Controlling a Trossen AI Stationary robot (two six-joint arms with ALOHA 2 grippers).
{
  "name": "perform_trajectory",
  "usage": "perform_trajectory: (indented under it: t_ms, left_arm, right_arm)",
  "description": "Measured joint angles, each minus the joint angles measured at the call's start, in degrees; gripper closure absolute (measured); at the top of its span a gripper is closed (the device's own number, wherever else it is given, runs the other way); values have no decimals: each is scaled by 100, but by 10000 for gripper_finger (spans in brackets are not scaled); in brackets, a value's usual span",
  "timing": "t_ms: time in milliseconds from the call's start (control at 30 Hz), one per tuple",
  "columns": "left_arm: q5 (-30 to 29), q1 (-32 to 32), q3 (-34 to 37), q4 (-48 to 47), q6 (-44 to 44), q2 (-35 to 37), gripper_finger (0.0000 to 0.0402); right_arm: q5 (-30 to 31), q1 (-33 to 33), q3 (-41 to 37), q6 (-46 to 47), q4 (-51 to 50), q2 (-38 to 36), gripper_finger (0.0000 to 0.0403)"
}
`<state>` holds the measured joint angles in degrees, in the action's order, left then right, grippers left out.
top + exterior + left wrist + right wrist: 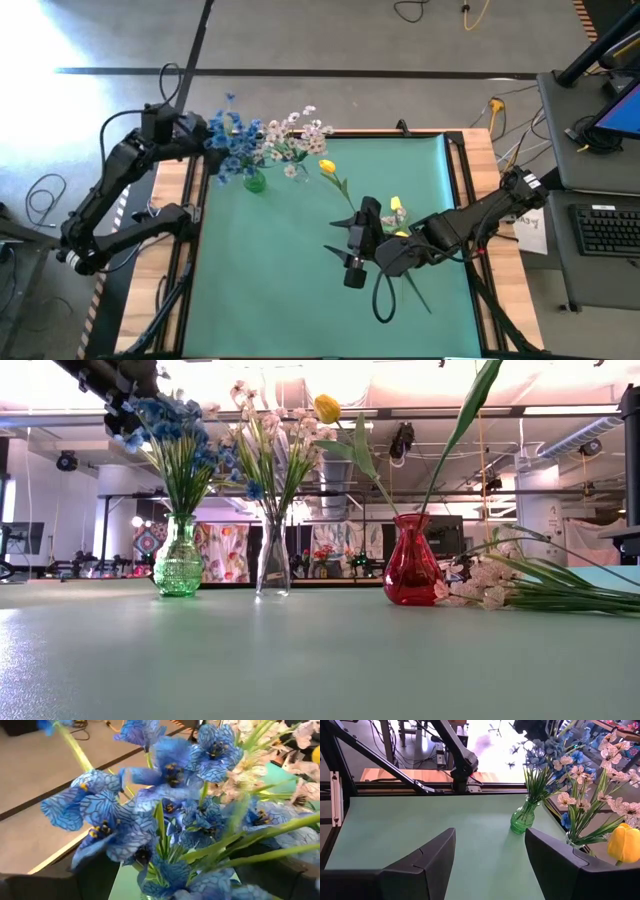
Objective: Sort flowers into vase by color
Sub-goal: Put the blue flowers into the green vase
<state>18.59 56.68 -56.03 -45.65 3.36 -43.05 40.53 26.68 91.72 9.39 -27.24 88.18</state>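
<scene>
Some flowers sorted into vases, as I saw it.
My left gripper [212, 133] hung open over the blue flowers [232, 140]; my right gripper [490, 855] waited open, empty.

Even overhead light — ceiling blown out white in the low view, floor glare top-left in the high view. Blue blossoms [165, 815] close and soft-blurred at the left wrist; bench [300, 660] foreground hazy.
</scene>
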Motion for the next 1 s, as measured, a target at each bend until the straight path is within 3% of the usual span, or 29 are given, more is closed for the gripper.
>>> perform_trajectory:
  t_ms: [600,1000]
  left_arm:
    - [-218,-2,-1486,-1768,280,-774,60]
    - [42,-8,-2145,-2893,393,-1166,61]
  right_arm:
    - [-2,0,1,-7,0,0,170]
    - [-2,2,1,-42,0,-1,170]
